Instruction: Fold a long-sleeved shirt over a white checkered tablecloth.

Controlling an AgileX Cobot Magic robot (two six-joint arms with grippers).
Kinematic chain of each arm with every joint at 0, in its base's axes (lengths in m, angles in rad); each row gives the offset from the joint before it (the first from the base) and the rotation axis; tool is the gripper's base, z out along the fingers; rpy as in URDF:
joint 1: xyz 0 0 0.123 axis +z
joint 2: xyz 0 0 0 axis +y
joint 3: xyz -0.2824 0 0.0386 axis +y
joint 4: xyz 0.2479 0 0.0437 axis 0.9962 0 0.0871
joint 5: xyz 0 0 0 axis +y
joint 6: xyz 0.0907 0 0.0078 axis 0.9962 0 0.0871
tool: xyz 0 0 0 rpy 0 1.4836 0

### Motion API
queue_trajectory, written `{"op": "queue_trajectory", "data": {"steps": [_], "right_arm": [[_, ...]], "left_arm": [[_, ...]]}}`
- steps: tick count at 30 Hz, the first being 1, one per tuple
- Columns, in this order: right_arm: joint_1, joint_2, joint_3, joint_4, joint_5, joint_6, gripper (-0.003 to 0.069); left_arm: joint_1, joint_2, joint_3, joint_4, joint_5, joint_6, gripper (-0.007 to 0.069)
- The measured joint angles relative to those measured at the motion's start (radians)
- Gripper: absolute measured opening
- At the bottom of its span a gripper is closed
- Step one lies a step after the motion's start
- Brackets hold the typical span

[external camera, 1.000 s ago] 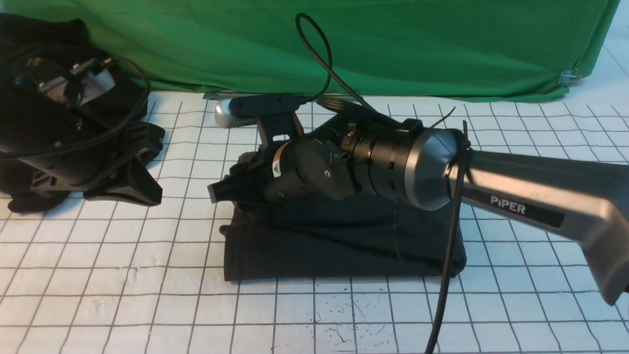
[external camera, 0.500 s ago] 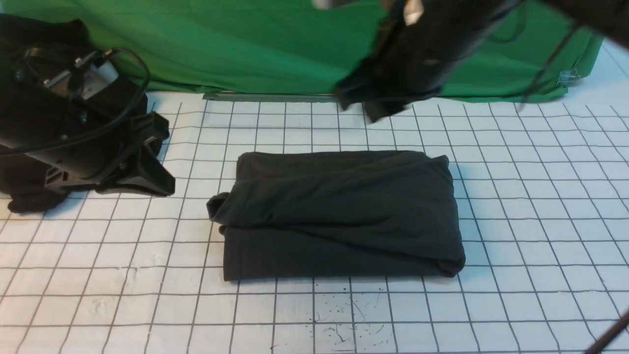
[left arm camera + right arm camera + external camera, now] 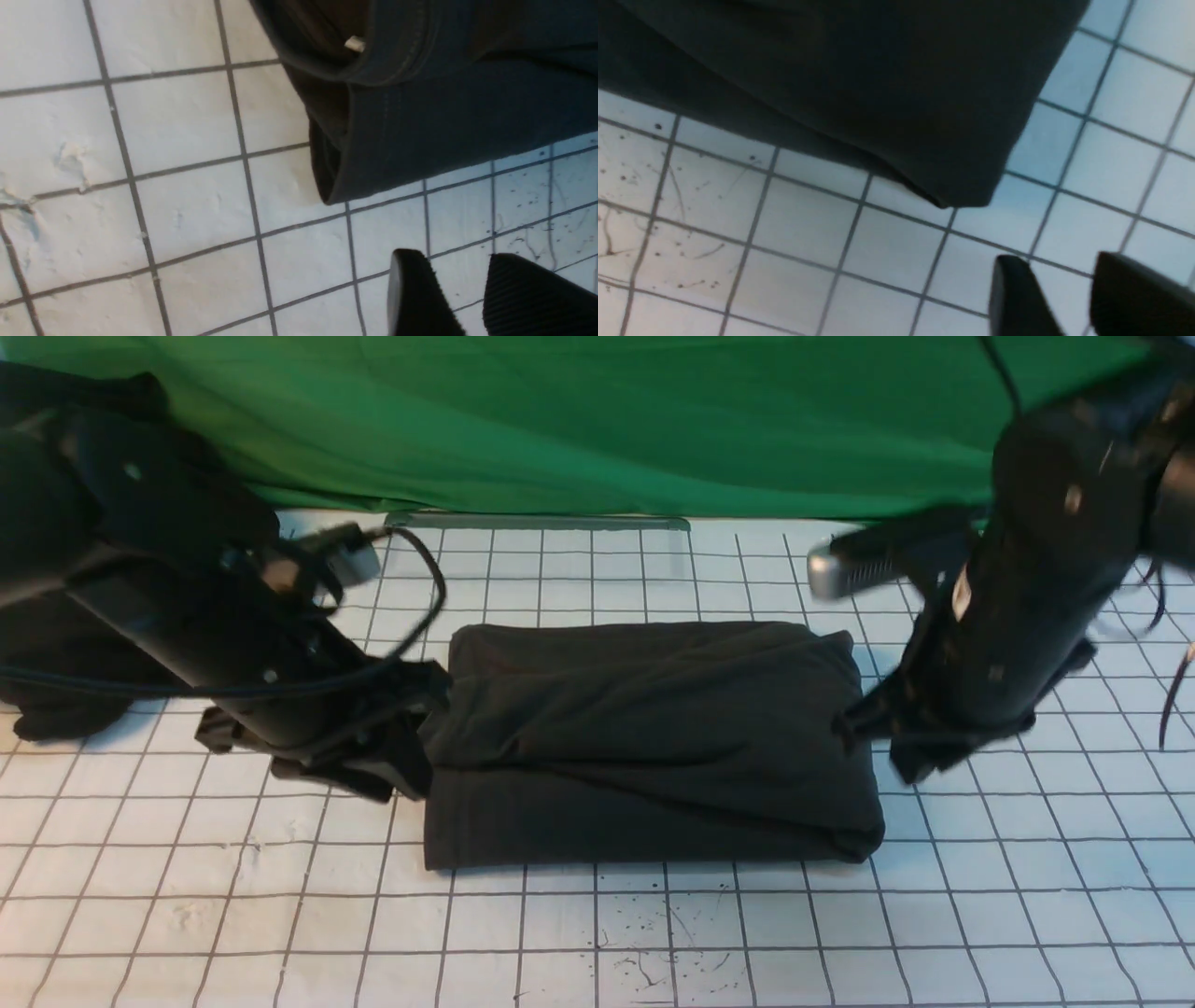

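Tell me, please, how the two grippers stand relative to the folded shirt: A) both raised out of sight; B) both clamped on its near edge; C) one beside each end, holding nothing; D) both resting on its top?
C: the left gripper and right gripper flank the long-sleeved shirt, jaws apart over the bare white checkered tablecloth.

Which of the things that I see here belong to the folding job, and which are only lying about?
Belong to the job: long-sleeved shirt, folded; white checkered tablecloth under it; left gripper, right gripper, both open.
Only lying about: black heap of cloth, far left; green cloth backdrop behind.
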Motion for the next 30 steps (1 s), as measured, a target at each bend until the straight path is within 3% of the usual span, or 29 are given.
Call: {"op": "queue_trajectory", "data": {"steps": [3, 4, 9, 13, 19, 22, 23, 24, 26, 30], "right_arm": [[0.000, 0.031, 0.090, 0.060, -0.093, 0.001, 0.0465], [0.000, 0.047, 0.105, 0.068, -0.112, 0.001, 0.0489], [0.000, 0.100, 0.117, 0.076, -0.166, 0.001, 0.0482], [0.000, 0.148, 0.118, 0.075, -0.232, 0.001, 0.0421], [0.000, 0.177, 0.118, 0.062, -0.272, 0.000, 0.0377], [0.000, 0.177, 0.118, 0.062, -0.273, -0.012, 0.0304], [0.000, 0.177, 0.118, 0.062, -0.275, -0.021, 0.0241], [0.000, 0.177, 0.118, 0.062, -0.275, -0.028, 0.0112], [0.000, 0.177, 0.118, 0.062, -0.271, -0.042, 0.0061], [0.000, 0.163, 0.117, 0.068, -0.218, -0.071, 0.0052]], "left_arm": [[-0.009, 0.046, 0.000, 0.016, -0.012, -0.028, 0.0346], [-0.009, 0.065, 0.000, 0.016, -0.021, -0.028, 0.0378], [-0.009, 0.121, 0.000, 0.005, -0.044, -0.028, 0.0446], [-0.009, 0.182, 0.000, -0.069, -0.061, 0.040, 0.0458], [-0.009, 0.228, 0.000, -0.148, -0.127, 0.095, 0.0349], [-0.009, 0.230, 0.000, -0.152, -0.133, 0.099, 0.0220], [-0.009, 0.230, 0.000, -0.152, -0.133, 0.099, 0.0154], [-0.009, 0.230, 0.000, -0.157, -0.133, 0.099, 0.0082], [-0.009, 0.230, 0.000, -0.159, -0.125, 0.101, 0.0044], [-0.011, 0.227, 0.000, -0.167, -0.094, 0.102, 0.0035]]}}
